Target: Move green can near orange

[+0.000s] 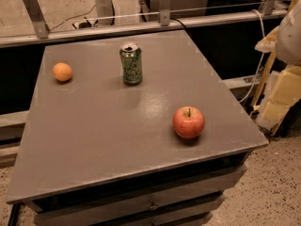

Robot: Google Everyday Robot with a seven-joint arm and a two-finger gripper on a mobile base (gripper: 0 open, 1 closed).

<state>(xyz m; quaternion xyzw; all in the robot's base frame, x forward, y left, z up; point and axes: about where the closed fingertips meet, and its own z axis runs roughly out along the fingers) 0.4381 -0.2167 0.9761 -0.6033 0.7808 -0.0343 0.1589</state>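
The green can (131,63) stands upright on the grey table (94,140), toward the far middle. It is dark green with pale lettering and a silver top rim. The orange (62,72) lies on the table's far left, about a can's height to the left of the can and apart from it. My open right gripper is in view. A white rounded part (289,32) shows at the right edge, past the table; I cannot tell what it is.
A red apple (188,122) with a stem sits at the front right of the table. A metal rail with brackets (141,27) runs behind the table. My gripper's yellow padded fingers (282,98) and cables are to the right. Drawers (150,204) sit under the tabletop.
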